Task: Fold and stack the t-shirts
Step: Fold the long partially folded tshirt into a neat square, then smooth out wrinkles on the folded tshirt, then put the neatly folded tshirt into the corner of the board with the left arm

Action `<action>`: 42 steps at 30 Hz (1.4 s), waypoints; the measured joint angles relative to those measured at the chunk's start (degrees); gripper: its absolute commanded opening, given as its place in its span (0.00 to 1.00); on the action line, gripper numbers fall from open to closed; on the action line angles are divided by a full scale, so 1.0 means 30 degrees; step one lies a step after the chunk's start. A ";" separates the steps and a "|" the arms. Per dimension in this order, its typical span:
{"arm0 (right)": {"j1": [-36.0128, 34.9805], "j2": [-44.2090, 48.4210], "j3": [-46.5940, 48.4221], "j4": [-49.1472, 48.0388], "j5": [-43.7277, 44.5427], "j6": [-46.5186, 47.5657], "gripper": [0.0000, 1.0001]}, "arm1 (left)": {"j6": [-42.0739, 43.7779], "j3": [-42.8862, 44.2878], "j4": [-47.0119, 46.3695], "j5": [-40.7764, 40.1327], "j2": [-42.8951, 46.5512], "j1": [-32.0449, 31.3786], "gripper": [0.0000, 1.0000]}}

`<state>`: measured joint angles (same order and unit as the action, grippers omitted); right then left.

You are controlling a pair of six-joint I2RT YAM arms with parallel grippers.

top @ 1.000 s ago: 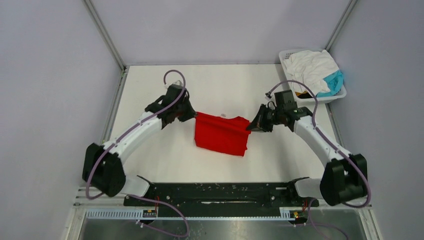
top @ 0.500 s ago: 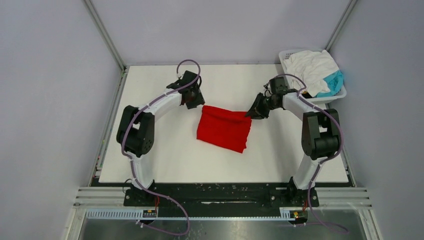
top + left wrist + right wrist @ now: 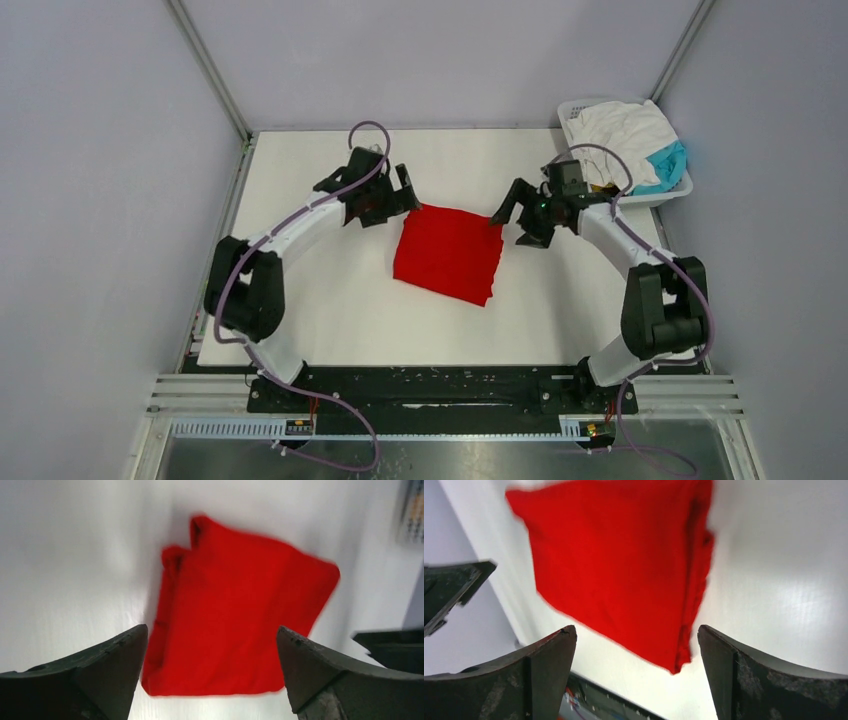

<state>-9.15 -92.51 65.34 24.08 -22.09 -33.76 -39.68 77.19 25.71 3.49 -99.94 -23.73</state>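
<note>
The white bench [image 3: 330, 310] carries one red shirt [image 3: 448, 254] folded into a rough square near its middle, lying flat and turned a little askew, so that its near right corner points toward the arm bases. Its edges look fairly straight from above; the wrist views show stacked layers along one side. Bare bench surrounds it: broad strips to the left and on the far side, a narrower band on the near side, and some room to the right. The basket [image 3: 572, 108] sits at the far right corner, well apart from the red shirt, holding a crumpled white shirt [image 3: 625, 130] with a teal shirt [image 3: 668, 162] tucked against its right side. The left gripper [image 3: 398, 200] hangs at the red shirt's far left corner and the right gripper [image 3: 515, 218] at its far right corner, both spread wide and holding nothing.
</note>
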 measured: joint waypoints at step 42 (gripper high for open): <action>-0.4452 1.3034 -1.2859 -0.6251 0.0357 -0.3993 1.00 | -0.1341 -1.1766 -0.2229 -0.1377 0.6455 -0.0102 0.66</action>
<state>-22.50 -53.41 26.76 5.32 -21.02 -45.74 -43.70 41.89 19.03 -0.64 -80.58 -24.03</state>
